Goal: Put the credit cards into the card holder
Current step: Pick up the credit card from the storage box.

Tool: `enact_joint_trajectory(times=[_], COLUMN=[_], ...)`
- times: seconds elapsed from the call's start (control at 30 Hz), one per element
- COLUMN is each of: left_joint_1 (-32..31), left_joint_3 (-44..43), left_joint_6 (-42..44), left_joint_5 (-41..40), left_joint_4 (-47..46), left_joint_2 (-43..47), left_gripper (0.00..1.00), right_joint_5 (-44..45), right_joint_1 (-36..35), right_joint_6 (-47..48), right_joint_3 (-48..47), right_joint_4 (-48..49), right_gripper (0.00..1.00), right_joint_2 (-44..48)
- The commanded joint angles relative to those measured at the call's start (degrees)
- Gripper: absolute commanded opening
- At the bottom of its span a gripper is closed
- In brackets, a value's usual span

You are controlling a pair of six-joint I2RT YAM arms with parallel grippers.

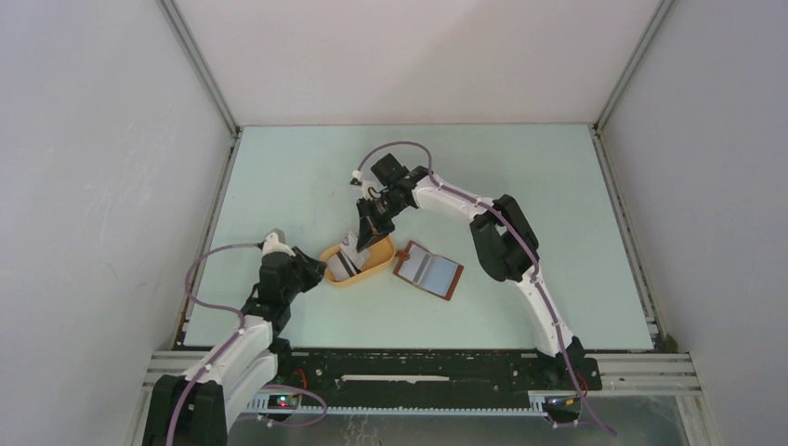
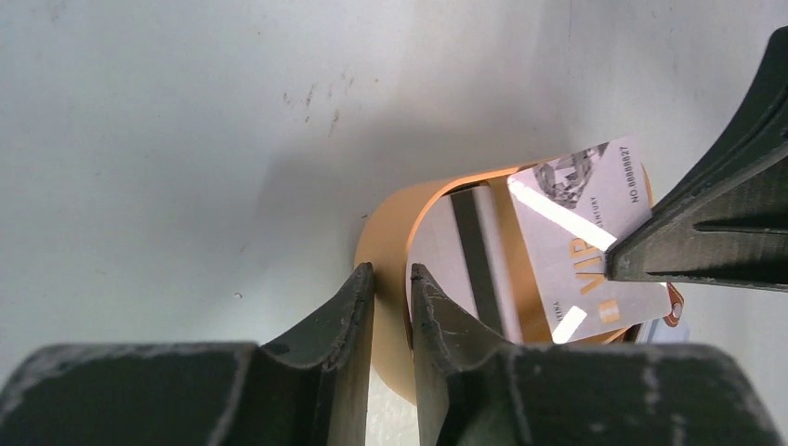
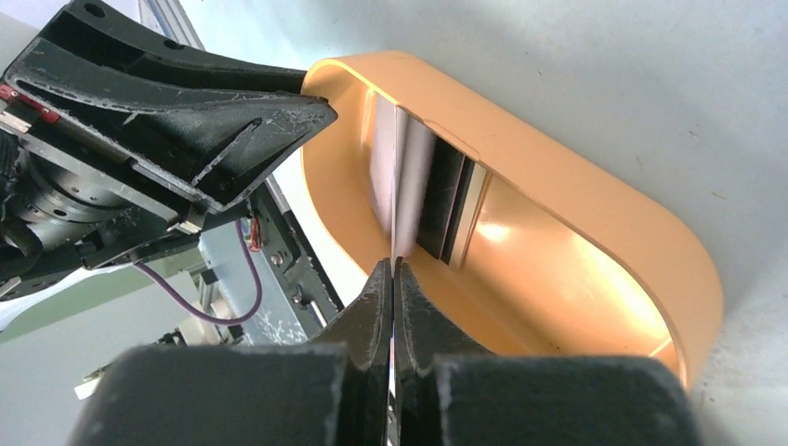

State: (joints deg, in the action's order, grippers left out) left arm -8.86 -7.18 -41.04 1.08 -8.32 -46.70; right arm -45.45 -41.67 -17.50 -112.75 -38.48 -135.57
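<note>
The card holder (image 1: 428, 270) lies open on the table, pale inside with a brown border, just right of the orange oval tray (image 1: 364, 269). My right gripper (image 3: 392, 265) is shut on the edge of a grey credit card (image 3: 401, 177), held upright over the tray (image 3: 595, 177). The left wrist view shows this card's printed face (image 2: 581, 242). A second credit card (image 2: 460, 251) with a dark stripe leans inside the tray. My left gripper (image 2: 392, 274) is shut on the tray's left end wall (image 2: 390, 232), one finger inside and one outside.
Grey walls enclose the pale green table (image 1: 520, 186) on three sides. The arms' base rail (image 1: 409, 376) runs along the near edge. The right arm's elbow (image 1: 502, 243) hangs just right of the card holder.
</note>
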Motion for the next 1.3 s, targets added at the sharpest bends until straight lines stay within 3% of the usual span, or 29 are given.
enact_joint_trajectory(times=[0.0, 0.17, 0.4, 0.67, 0.83, 1.0, 1.1, 1.27], left_joint_1=[0.1, 0.2, 0.2, -0.9, -10.3, -20.5, -26.7, -35.5], left_joint_3=[-1.7, -2.6, -4.4, -5.0, -3.8, 2.6, 5.7, 6.2], left_joint_6=[0.3, 0.8, 2.6, 4.6, 3.5, -4.8, -8.7, -13.0], left_joint_5=[-0.9, -1.0, -0.6, 13.8, 14.4, 8.7, 1.2, -9.5], left_joint_4=[0.7, 3.4, 7.3, 6.1, 4.7, -6.0, -11.7, -20.1], left_joint_2=[1.2, 4.1, 12.1, 18.8, 24.6, 26.4, 24.7, 14.6], left_gripper=[0.25, 0.33, 0.6, 0.73, 0.75, 0.75, 0.74, 0.73], right_joint_5=[0.8, -2.0, -4.9, 2.3, -0.5, -12.1, -13.8, -15.3], right_joint_1=[0.8, 2.2, 5.2, 6.5, 10.3, 17.2, 18.8, 19.2], right_joint_6=[5.7, 14.4, 25.6, 34.5, 34.6, 30.0, 28.1, 25.7], right_joint_3=[0.9, 3.3, 12.4, 34.1, 45.3, 48.9, 49.1, 50.2], right_joint_4=[-1.3, -3.7, -6.1, 0.3, 6.9, 9.6, 9.7, 12.0], right_gripper=[0.0, 0.0, 0.0, 0.0, 0.0, 0.0, 0.0, 0.0], right_joint_2=[5.9, 11.2, 23.2, 47.7, 58.4, 58.5, 57.5, 55.1])
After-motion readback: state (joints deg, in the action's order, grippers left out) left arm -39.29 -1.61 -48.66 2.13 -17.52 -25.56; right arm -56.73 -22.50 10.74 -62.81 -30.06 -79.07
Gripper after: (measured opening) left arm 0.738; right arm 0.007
